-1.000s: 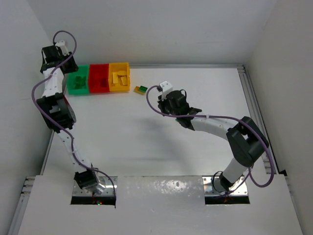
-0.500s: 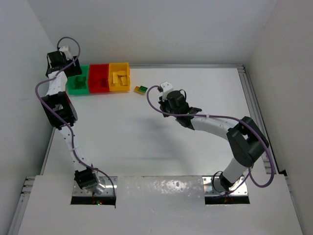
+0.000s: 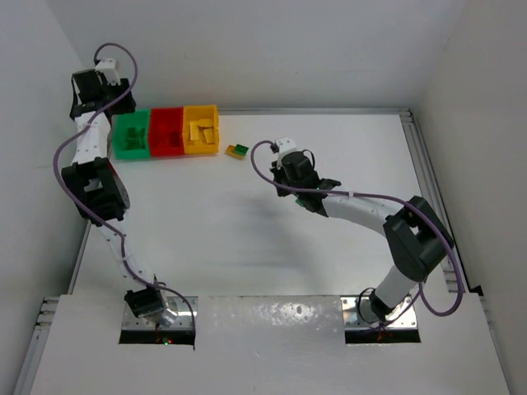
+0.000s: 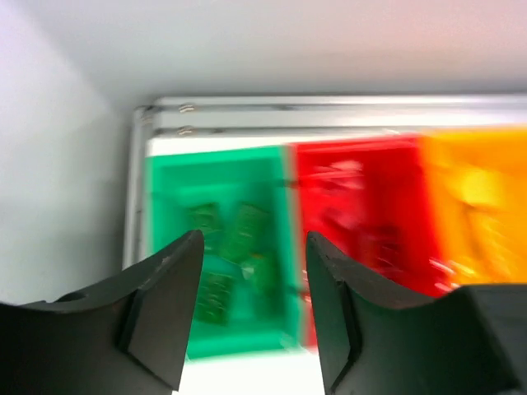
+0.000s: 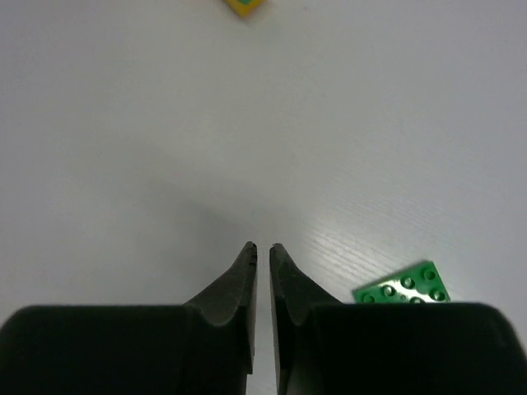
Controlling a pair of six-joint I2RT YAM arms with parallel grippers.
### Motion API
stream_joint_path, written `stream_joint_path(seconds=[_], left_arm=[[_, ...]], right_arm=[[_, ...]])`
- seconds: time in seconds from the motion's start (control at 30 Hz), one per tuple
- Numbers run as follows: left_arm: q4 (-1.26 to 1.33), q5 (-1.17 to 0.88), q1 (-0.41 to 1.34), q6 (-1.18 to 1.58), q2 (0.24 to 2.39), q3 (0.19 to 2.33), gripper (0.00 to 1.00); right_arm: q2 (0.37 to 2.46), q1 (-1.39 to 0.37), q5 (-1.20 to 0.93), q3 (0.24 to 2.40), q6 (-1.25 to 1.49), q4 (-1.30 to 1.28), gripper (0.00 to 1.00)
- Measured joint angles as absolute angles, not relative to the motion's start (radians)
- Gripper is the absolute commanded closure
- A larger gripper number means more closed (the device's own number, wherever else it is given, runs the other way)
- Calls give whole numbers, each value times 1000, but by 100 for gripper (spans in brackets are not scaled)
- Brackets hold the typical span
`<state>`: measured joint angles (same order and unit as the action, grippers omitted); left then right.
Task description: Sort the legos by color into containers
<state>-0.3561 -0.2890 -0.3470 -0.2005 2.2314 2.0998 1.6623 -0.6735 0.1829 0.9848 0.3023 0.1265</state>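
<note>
The green bin [image 3: 132,137], red bin [image 3: 167,132] and yellow bin [image 3: 202,129] stand joined in a row at the back left, each holding legos of its own colour. My left gripper [image 3: 92,89] hovers open and empty just left of the green bin; in its wrist view [image 4: 254,239] the green bin [image 4: 222,247] with green legos lies between the jaws. My right gripper [image 3: 280,171] is shut and empty mid-table [image 5: 263,247]. A flat green lego [image 5: 403,285] lies just right of it. A yellow lego with green on top [image 3: 238,150] lies ahead of it [image 5: 247,6].
The red bin [image 4: 354,214] and yellow bin [image 4: 478,197] show blurred in the left wrist view. A metal rail [image 4: 329,107] and white walls bound the table's back and sides.
My left gripper swung right toward the green bin, then back left and up. My right gripper shifted slightly to the right. The legos and bins have not moved.
</note>
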Motion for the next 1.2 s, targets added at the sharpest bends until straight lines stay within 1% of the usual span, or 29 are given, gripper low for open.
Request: stream_joint_path(seconds=[0.03, 0.1, 0.17, 0.2, 0.23, 0.27, 0.33, 0.37, 0.53, 0.6, 0.67, 0.77, 0.9, 1.03, 1.17, 1.2], left_arm=[[-377, -297, -324, -224, 2183, 2071, 51], [-395, -311, -266, -258, 2114, 2028, 51], [-417, -336, -173, -281, 2041, 1974, 50], [-418, -352, -123, -285, 2014, 1948, 49], [-427, -365, -76, -288, 1997, 1929, 48], [-437, -376, -25, -290, 1990, 1916, 45], [-458, -381, 60, -292, 1992, 1897, 42], [-474, -379, 88, -296, 1996, 1890, 40], [-538, -268, 224, -366, 2046, 1883, 31], [-554, -207, 271, -390, 2080, 1896, 24], [-588, -152, 310, -396, 2153, 1962, 19], [-617, -86, 347, -393, 2281, 2084, 15], [-633, -28, 345, -395, 2354, 2103, 17], [-630, 7, 342, -415, 2362, 2094, 23], [-623, 35, 356, -422, 2364, 2094, 27], [-622, 41, 360, -422, 2366, 2094, 30]], right_arm=[[1658, -665, 201, 987, 324, 105, 85], [1650, -643, 218, 988, 361, 74, 85], [1639, -599, 234, 988, 400, 30, 80], [1634, -570, 235, 988, 437, 8, 75], [1627, -537, 240, 988, 472, -19, 68], [1620, -505, 247, 988, 504, -46, 49], [1607, -456, 291, 988, 552, -104, 43], [1601, -443, 316, 988, 571, -134, 36], [1590, -448, 403, 988, 642, -214, 34], [1589, -453, 418, 988, 657, -221, 33], [1586, -454, 423, 988, 663, -226, 33], [1576, -454, 427, 982, 663, -229, 33], [1550, -454, 428, 953, 659, -226, 33], [1542, -454, 427, 938, 657, -226, 33], [1542, -454, 427, 937, 655, -226, 33], [1542, -454, 427, 937, 654, -226, 33]])
